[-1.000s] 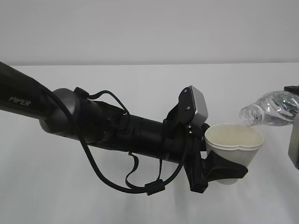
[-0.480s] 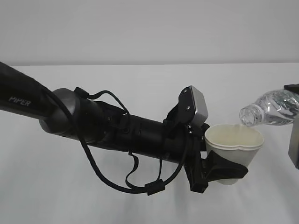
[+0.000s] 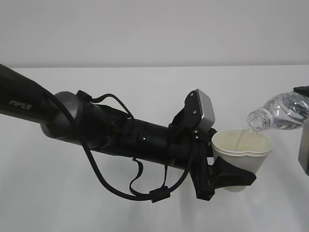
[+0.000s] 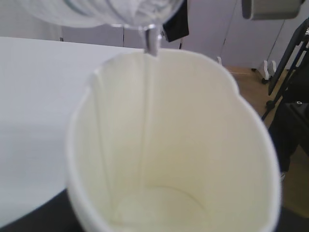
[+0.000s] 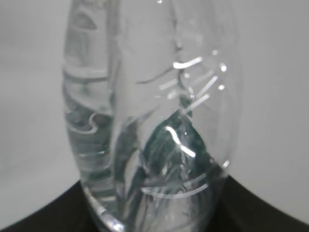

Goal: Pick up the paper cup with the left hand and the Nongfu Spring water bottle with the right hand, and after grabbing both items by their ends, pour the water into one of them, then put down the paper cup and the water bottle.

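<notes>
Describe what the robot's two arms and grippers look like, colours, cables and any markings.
The left arm is thick, black and cylindrical, with white "PIPER" lettering, looping black cables and a grey camera box above its black left gripper. Of the right arm only a black and grey edge shows.

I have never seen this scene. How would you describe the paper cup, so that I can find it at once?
Follow the thick black arm marked PIPER from the left of the exterior view to its gripper. The paper cup sits in that gripper, above the white table. It is cream-white and opaque with a squeezed rim, unlike the clear water bottle tilted at its right edge, which pours a thin stream into it.
</notes>
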Controlling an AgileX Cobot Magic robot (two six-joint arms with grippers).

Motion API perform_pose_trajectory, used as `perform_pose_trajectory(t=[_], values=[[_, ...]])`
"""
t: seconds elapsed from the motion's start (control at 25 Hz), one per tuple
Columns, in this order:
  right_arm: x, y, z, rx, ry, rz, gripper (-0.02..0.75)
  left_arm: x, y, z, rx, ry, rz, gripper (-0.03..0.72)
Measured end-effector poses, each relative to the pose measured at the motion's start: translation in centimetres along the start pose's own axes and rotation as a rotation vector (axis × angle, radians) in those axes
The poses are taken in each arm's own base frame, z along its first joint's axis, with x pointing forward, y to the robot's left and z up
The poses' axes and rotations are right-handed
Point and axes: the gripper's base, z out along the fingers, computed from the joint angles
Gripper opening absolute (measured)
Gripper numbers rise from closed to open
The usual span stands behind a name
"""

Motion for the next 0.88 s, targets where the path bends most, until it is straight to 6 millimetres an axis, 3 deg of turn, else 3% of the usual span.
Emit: perform_pose_trajectory(t=[0.88], values=[[-0.02,-0.11,0.0,0.012,-0.002,-0.026,0.347,0.01,-0.01,0.0,0.001,0.001,-0.001,0.394]])
